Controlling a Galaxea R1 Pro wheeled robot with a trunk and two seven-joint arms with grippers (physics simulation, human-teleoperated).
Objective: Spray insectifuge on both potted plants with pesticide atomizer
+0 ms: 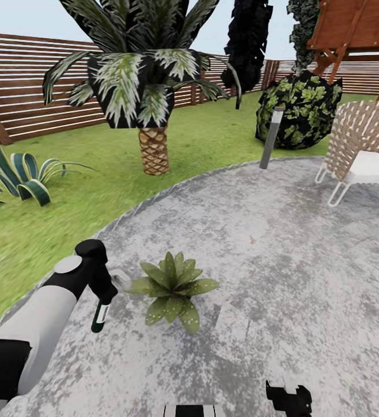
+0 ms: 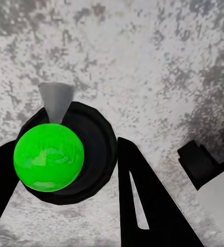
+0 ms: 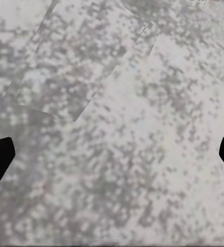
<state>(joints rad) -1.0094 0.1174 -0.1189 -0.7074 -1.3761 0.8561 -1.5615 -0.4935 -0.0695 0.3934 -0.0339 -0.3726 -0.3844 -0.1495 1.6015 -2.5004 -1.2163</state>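
Left wrist view: left end effector [image 2: 66,170] clamps the green-bodied pesticide atomizer [image 2: 49,157], nozzle aimed beside the speckled green rosette potted plant [image 1: 173,284] on grey stone paving [image 1: 259,260]. Right end effector [image 3: 112,154] hangs spread, empty. Spraying underway, I'd judge; next, sweep across every leaf.

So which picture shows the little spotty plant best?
The head view: the potted plant sits whole on the grey paving, beside the left gripper with the atomizer. The wrist views look down at paving instead.
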